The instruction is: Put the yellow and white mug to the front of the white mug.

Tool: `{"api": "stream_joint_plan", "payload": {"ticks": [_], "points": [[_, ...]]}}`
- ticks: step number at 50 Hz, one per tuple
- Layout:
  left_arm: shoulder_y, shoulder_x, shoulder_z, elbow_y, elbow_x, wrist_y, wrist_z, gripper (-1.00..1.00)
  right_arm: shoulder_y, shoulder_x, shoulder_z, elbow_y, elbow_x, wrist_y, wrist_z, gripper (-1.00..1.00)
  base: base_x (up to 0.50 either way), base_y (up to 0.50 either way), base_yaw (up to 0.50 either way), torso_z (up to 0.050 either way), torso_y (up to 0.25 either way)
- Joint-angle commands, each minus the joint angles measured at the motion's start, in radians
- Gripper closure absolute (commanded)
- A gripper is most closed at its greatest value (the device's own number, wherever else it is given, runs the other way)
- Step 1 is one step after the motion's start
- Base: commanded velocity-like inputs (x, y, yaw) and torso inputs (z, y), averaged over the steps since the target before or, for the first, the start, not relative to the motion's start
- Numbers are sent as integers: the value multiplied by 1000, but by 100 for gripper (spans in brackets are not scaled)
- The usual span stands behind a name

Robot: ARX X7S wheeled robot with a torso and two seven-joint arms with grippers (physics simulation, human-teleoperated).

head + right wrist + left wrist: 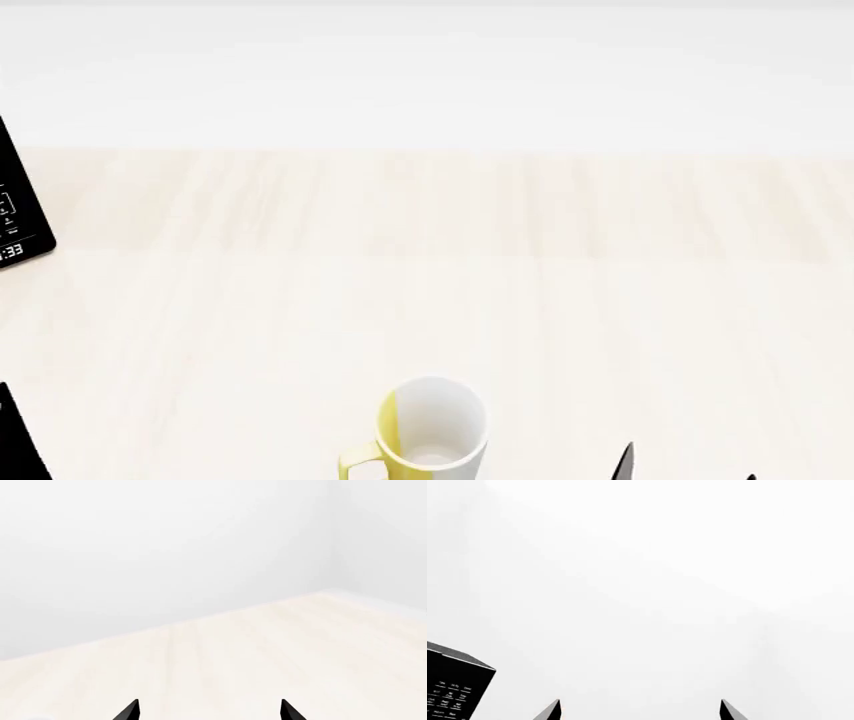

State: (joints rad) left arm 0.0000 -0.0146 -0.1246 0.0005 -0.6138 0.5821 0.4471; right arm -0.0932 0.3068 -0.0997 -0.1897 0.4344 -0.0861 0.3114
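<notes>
Head view only: the yellow and white mug (430,428) shows here and in neither wrist view; the white mug appears in no picture.
Mug place: at the near edge of the pale wooden counter (441,260), about the middle of the view, partly cut off by the frame.
Mug axis: upright, long axis vertical, mouth up with the white inside showing.
Mug facing: yellow side and yellow handle point toward the robot's left and slightly nearer; the white side faces right.
Left wrist only: a black appliance with a keypad (454,687) against a white wall; the same appliance shows at the left edge of the head view.
Left gripper (640,711): two dark tips set wide apart, nothing between them.
Right wrist only: bare counter meeting a white wall corner.
Right gripper (209,711): tips spread wide, holding nothing; in the head view its tips sit just right of the mug, apart from it.
</notes>
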Motion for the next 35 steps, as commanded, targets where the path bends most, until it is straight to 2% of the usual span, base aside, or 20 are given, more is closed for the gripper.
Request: {"api": "stream_joint_plan", "payload": {"ticks": [1,5,7,18,27,35], "points": [[91,-2,59,67,35,209,-196,-100,-16,-5,-1,-19,-43,-51,13,-100,0,0,0,0,0],[117,1,65,83,72,298,-235,-100,-50,-10,2,-58,-117,-134,26,-100,0,0,0,0,0],[138,-4,72,107,82,317,-250,-100,-68,-21,-1,-75,-237,-211,56,-100,0,0,0,0,0],[192,-30,87,174,115,380,-297,-100,-193,-19,50,-156,-310,-520,60,-100,0,0,0,0,0],[190,-38,81,170,164,374,-321,-100,-206,-6,19,-151,-361,-583,27,-100,0,0,0,0,0],[169,-72,93,155,147,282,-360,-100,-207,-5,1,-142,-424,-622,12,-100,0,0,0,0,0]]}}
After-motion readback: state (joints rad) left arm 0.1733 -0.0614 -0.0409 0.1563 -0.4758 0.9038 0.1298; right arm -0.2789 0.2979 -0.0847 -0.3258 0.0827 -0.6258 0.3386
